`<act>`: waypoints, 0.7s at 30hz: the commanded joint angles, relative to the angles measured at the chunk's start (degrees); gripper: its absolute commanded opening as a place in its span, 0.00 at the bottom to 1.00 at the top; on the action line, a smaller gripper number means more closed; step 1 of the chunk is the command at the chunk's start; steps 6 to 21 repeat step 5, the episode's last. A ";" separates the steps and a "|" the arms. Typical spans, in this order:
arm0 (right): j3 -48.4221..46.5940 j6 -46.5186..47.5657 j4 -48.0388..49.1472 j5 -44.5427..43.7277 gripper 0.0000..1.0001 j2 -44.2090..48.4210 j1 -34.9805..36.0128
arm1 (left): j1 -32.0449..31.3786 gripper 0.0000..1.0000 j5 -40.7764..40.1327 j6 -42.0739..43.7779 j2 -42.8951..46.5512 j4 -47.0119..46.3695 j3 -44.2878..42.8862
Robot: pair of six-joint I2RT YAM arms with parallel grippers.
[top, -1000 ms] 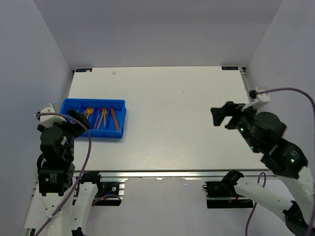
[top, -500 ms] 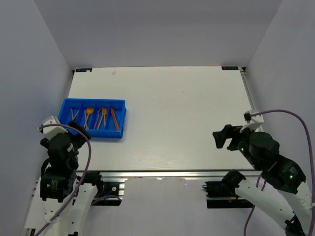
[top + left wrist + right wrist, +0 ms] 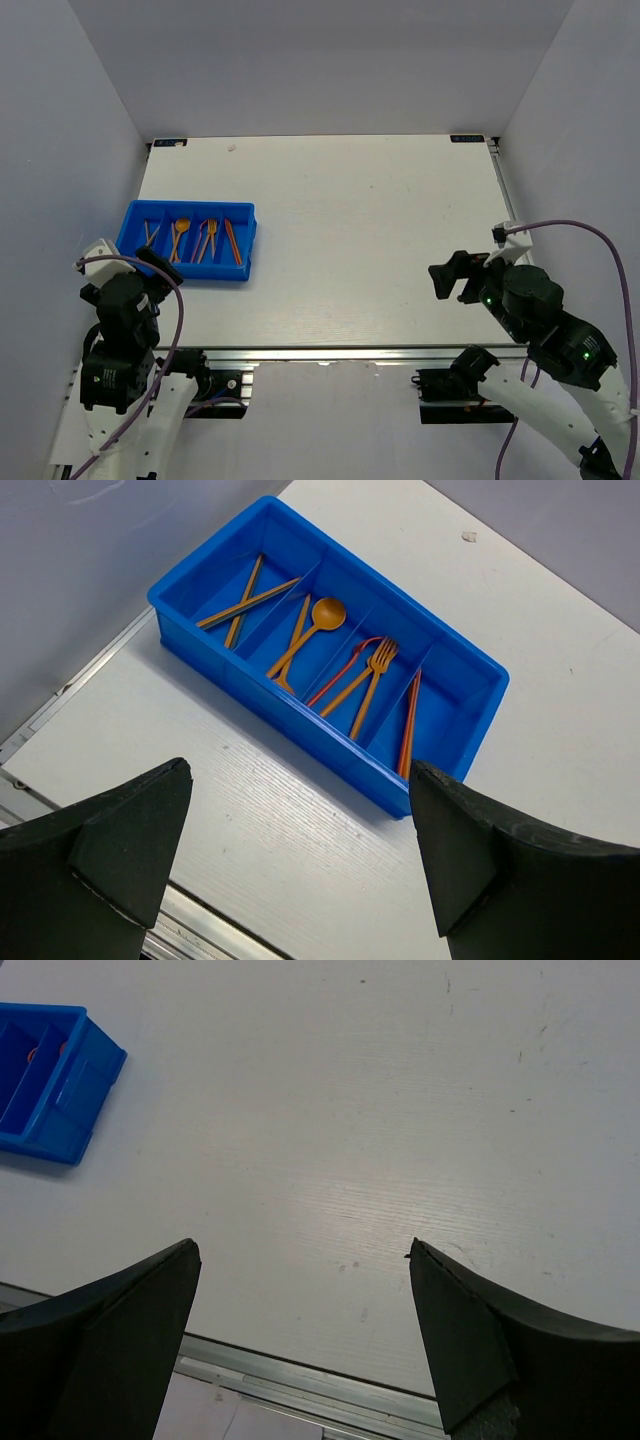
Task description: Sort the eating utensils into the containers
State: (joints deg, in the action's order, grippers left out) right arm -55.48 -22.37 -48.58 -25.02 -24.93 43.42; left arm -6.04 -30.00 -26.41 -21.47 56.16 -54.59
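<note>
The blue bin (image 3: pixel 195 272) sits on the left side of the table (image 3: pixel 360 220), close to its left edge, and all the utensils (image 3: pixel 210 238) I can see lie inside it. In the left wrist view, the end compartment nearest the wall holds two orange sticks (image 3: pixel 243 602) crossed over each other. The next has an orange spoon (image 3: pixel 318 620) with another orange piece lying across its handle. The third has an orange fork (image 3: pixel 372 670) beside a thin red piece. The last holds slender red-orange pieces (image 3: pixel 408 720) whose kind I cannot make out. The left hand (image 3: pixel 298 780) hangs above the table on the near side of the bin, spread wide with nothing in it. The right hand (image 3: pixel 302 1250) hovers over the table near its front right, well apart from the bin, likewise wide and empty.
</note>
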 commanded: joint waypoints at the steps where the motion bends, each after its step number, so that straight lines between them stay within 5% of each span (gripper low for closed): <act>1: 0.72 -0.66 4.10 0.67 0.89 -1.26 0.26 | -0.28 0.98 0.20 0.13 0.12 -0.09 -0.17; 21: 1.43 -1.01 5.77 1.81 0.89 -2.23 0.26 | -0.28 0.98 1.69 0.66 0.12 -0.70 0.18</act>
